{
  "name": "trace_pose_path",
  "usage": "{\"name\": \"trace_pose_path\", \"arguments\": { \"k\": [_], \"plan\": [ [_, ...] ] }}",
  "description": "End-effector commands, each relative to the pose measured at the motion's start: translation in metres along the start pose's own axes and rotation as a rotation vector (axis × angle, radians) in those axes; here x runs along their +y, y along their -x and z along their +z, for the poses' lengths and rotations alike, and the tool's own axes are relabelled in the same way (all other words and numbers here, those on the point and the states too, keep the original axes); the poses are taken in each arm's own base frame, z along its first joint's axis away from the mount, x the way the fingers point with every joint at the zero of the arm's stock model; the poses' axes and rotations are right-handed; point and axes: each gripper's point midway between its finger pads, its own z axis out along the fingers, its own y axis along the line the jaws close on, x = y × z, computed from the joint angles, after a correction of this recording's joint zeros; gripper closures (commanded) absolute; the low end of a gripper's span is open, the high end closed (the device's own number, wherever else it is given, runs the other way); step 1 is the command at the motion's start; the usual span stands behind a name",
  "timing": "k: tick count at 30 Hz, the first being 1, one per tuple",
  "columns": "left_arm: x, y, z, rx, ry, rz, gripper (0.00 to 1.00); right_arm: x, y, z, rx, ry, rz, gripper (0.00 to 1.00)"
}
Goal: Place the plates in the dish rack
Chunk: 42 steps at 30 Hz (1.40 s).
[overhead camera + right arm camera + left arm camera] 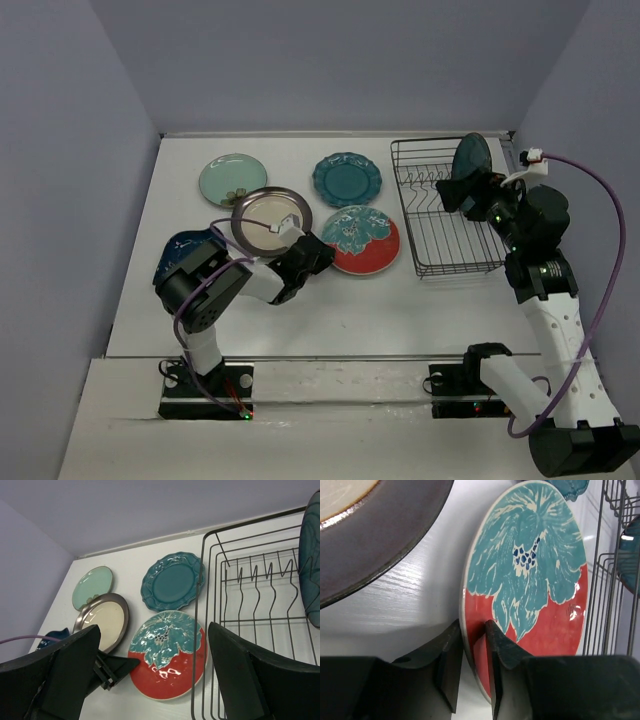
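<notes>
My left gripper (pixel 318 250) has its jaws closed on the near rim of a red plate with a teal leaf (pixel 360 240), which lies flat on the table. In the left wrist view, one finger (pixel 500 645) sits on the plate's red face (pixel 540 595) and the other is outside the rim. My right gripper (pixel 457 195) hangs open and empty over the black wire dish rack (pixel 400 200). A dark blue plate (pixel 470 158) stands upright at the rack's far end. Mint green (pixel 232 180), cream brown-rimmed (pixel 268 215) and scalloped teal (pixel 346 180) plates lie flat on the table.
A small dark blue dish (pixel 178 255) lies partly under my left arm. The rack's wire side (pixel 607 580) is right beside the red plate. The right wrist view shows the rack's tines (pixel 255 580), the dark plate's edge (pixel 312 560) and the red plate (pixel 167 655) below.
</notes>
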Motion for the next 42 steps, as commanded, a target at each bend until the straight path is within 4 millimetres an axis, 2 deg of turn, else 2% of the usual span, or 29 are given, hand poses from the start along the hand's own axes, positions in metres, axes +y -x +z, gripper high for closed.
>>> {"name": "trace_pose_path", "arguments": {
  "k": [1,2,3,5,6,7,8,10,11,13,14,16,18,21,23,24,25,26,28,30,34,37,39,42],
  "plan": [
    [-0.007,0.005,0.005,-0.072,-0.046,-0.043,0.77,0.023,0.010,-0.009,-0.010,0.087,0.014,0.06],
    [-0.008,0.005,0.005,-0.073,-0.049,-0.039,0.83,0.025,0.011,-0.012,-0.013,0.094,0.015,0.06],
    [-0.011,0.007,0.003,-0.076,-0.059,-0.037,0.94,0.027,0.011,-0.014,-0.012,0.102,0.018,0.06],
    [-0.013,0.008,-0.002,-0.080,-0.070,-0.011,0.94,0.032,0.012,-0.019,-0.008,0.118,0.018,0.06],
    [-0.026,0.015,-0.010,-0.098,-0.109,-0.015,0.94,0.036,0.009,-0.021,0.008,0.137,0.025,0.06],
    [-0.030,0.021,-0.016,-0.114,-0.123,-0.010,0.94,0.039,0.008,-0.022,0.017,0.152,0.029,0.06],
    [-0.041,0.029,-0.029,-0.133,-0.162,0.008,0.94,0.041,0.005,-0.021,0.035,0.165,0.041,0.06],
    [-0.050,0.041,-0.046,-0.164,-0.193,0.025,0.94,0.051,-0.006,-0.022,0.090,0.227,0.054,0.06],
    [-0.058,0.054,-0.063,-0.194,-0.225,0.028,0.94,0.052,-0.010,-0.021,0.109,0.240,0.059,0.06],
    [-0.044,0.062,-0.076,-0.218,-0.186,0.055,0.94,0.054,-0.021,-0.018,0.151,0.259,0.063,0.06],
    [-0.050,0.070,-0.083,-0.237,-0.199,0.051,0.94,0.053,-0.023,-0.016,0.161,0.261,0.063,0.06],
    [-0.047,0.081,-0.102,-0.260,-0.205,0.060,0.94,0.060,-0.037,-0.011,0.213,0.284,0.061,0.06],
    [-0.045,0.090,-0.119,-0.273,-0.223,0.050,0.94,0.076,-0.054,-0.009,0.269,0.335,0.047,0.06],
    [-0.047,0.102,-0.141,-0.290,-0.264,0.028,0.94,0.096,-0.087,-0.001,0.386,0.406,0.033,0.06],
    [-0.054,0.116,-0.154,-0.301,-0.308,0.003,0.94,0.098,-0.105,0.007,0.428,0.390,0.020,0.05],
    [-0.054,0.115,-0.158,-0.275,-0.318,0.010,0.94,0.103,-0.114,0.009,0.442,0.391,-0.002,0.05],
    [-0.054,0.127,-0.162,-0.295,-0.324,-0.003,0.94,0.103,-0.118,0.012,0.449,0.386,-0.009,0.04],
    [-0.062,0.137,-0.174,-0.316,-0.367,-0.017,0.94,0.101,-0.126,0.018,0.472,0.374,-0.008,0.04],
    [-0.066,0.144,-0.185,-0.310,-0.389,-0.013,0.94,0.101,-0.133,0.023,0.486,0.372,-0.010,0.03],
    [-0.078,0.162,-0.203,-0.348,-0.434,-0.016,0.94,0.101,-0.137,0.029,0.487,0.364,-0.013,0.02],
    [-0.089,0.163,-0.216,-0.311,-0.488,-0.013,0.94,0.100,-0.149,0.038,0.514,0.357,-0.012,0.00],
    [-0.102,0.162,-0.228,-0.292,-0.567,-0.030,0.94,0.103,-0.159,0.042,0.547,0.384,0.017,0.00],
    [-0.111,0.161,-0.234,-0.275,-0.604,-0.025,0.94,0.113,-0.166,0.041,0.565,0.416,0.030,0.00],
    [-0.123,0.164,-0.246,-0.277,-0.664,-0.029,0.94,0.111,-0.176,0.045,0.581,0.398,0.038,0.00]
  ]
}}
